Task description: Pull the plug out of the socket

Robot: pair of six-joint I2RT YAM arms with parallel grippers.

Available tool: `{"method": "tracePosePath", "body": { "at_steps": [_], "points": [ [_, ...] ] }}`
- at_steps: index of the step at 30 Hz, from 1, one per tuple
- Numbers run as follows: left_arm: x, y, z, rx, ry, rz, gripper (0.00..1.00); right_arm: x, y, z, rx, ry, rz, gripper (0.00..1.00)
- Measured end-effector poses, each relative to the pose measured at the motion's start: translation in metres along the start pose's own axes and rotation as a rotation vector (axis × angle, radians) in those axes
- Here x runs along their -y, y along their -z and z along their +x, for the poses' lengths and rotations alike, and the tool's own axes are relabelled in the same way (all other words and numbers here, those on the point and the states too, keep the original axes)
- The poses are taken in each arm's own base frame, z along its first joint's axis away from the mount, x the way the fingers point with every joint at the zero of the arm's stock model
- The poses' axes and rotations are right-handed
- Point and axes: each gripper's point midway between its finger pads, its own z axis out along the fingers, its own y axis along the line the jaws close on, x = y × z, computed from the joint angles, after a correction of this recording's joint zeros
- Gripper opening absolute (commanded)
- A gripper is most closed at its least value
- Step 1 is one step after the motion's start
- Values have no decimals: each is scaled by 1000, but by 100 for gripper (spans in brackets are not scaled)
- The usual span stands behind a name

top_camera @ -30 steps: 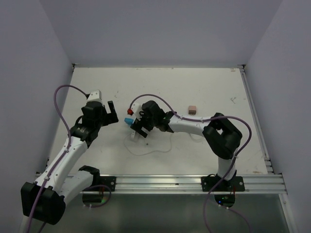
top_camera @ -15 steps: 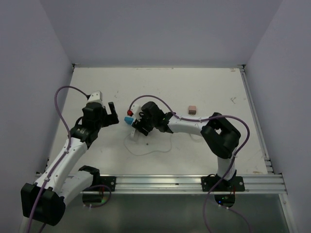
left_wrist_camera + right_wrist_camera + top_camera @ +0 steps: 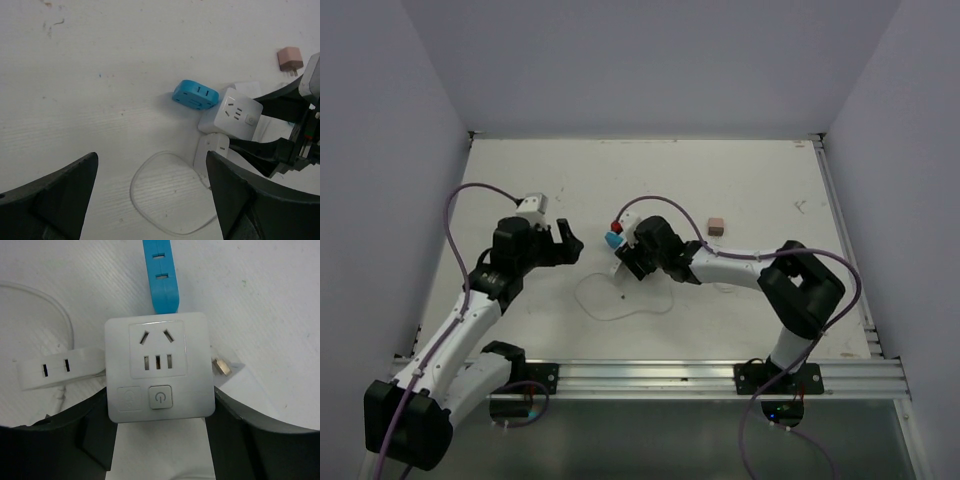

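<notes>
right gripper [image 3: 159, 407] clamps socket cube [image 3: 159, 367] | left gripper [image 3: 150, 165] wide, empty | blue plug [image 3: 195, 95] at cube's upper-left side, above-right of left gripper's gap

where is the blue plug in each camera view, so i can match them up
Top external: the blue plug is just left of centre, off the tip of the right arm.
Left wrist: the blue plug is right of centre, up and left of the white socket.
Right wrist: the blue plug is at top centre, above the white socket.
Shared landmark: the white socket, next to the plug in both wrist views.
</notes>
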Motion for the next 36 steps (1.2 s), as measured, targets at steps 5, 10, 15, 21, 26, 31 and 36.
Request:
{"method": "tracePosePath", "body": {
  "at_steps": [5, 10, 15, 21, 26, 31, 36],
  "points": [
    [48, -3, 20, -27, -64, 157, 91, 13, 22, 20, -22, -77, 52, 0],
    [100, -5, 58, -79, -128, 323, 87, 24, 45, 30, -23, -164, 98, 0],
    [119, -14, 83, -123, -187, 348, 79, 37, 59, 33, -7, -249, 130, 0],
    [135, -21, 85, -89, -237, 383, 72, 46, 67, 42, -15, -326, 135, 0],
    [142, -30, 94, -86, -282, 385, 71, 42, 74, 41, -6, -351, 113, 0],
    [142, -45, 107, -107, -331, 369, 67, 37, 75, 41, -8, -367, 89, 0],
    [142, -52, 107, -99, -358, 364, 57, 33, 75, 40, -9, -378, 65, 0]
  ]
}}
